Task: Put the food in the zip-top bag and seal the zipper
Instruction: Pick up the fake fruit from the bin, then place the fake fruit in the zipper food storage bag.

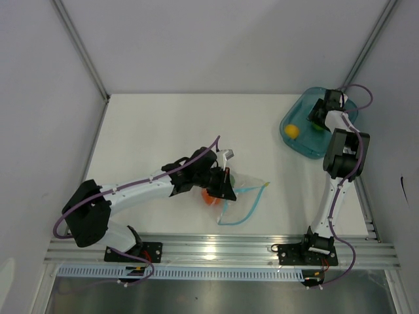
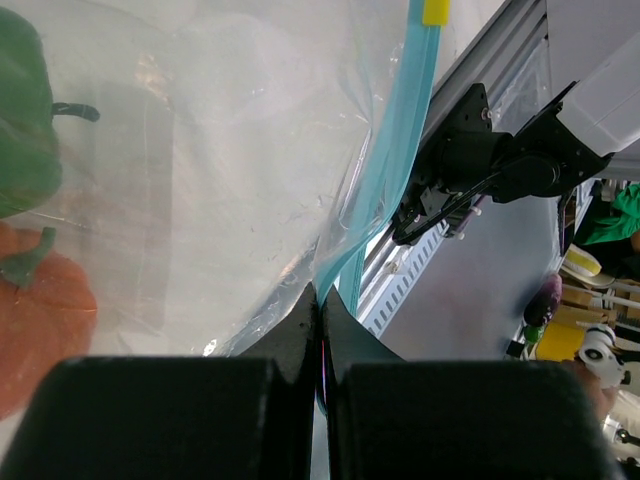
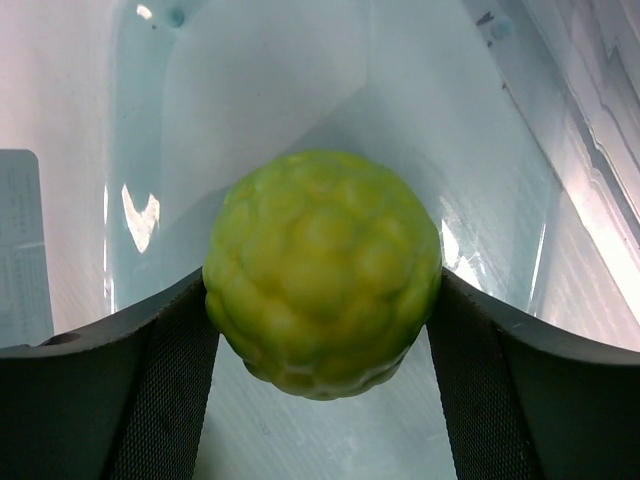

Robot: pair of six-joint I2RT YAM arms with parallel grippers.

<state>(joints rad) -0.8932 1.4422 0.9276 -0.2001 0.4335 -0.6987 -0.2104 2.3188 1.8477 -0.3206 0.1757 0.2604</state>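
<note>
Right wrist: your right jaws hug the round green fruit (image 3: 322, 272), which may squirt out; left jaws pinch the bag (image 2: 250, 150) edge.

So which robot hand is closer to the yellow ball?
Right. The right gripper is in the bowl, clasping the green ball right beside the yellow ball. The left gripper is far away, pinching the bag.
</note>
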